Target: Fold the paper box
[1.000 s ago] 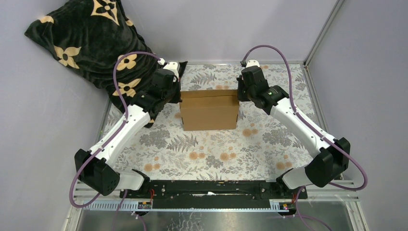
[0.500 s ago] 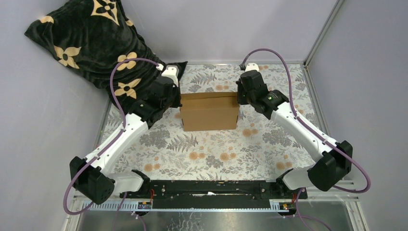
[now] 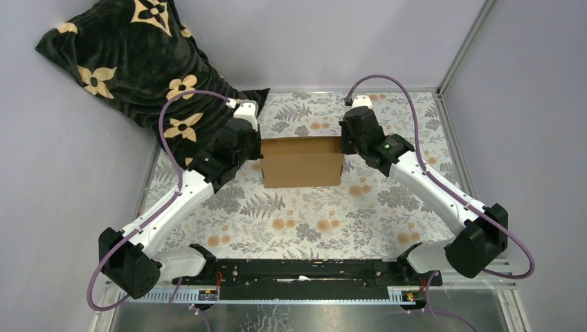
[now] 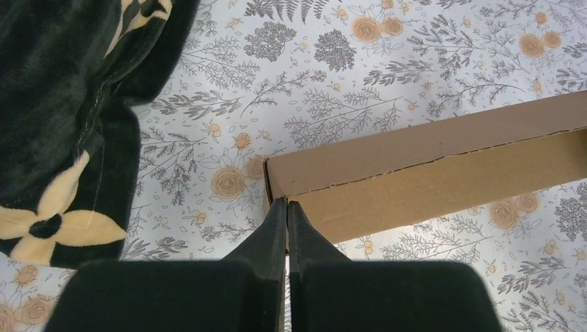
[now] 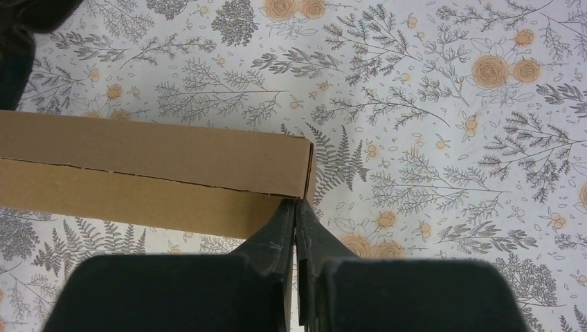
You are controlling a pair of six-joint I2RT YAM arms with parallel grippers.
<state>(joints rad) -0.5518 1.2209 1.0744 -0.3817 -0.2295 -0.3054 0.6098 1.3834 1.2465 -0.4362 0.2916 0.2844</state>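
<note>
Moved: paper box (image 3: 302, 162), far mid-table, now has its top lying lower.
Room: table (image 3: 304, 221) spreads nearer; blanket (image 3: 124, 62) far left.
Left gripper (image 4: 286, 203): fingers pressed together, tips on box's left end.
Right gripper (image 5: 296, 205): likewise, right end.

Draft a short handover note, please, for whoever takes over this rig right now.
Left gripper: shut, nothing visible between the fingers, tips at the left end of the paper box.
Right gripper: shut, tips at the box's right end.
Box: on the floral tablecloth, far-centre, between the two grippers.
Done: it looks folded into a shallow open shape with the lid not yet down.
Left: probably folding the lid shut, as both wrist views show an open edge along its length. Then back both arms away.
</note>
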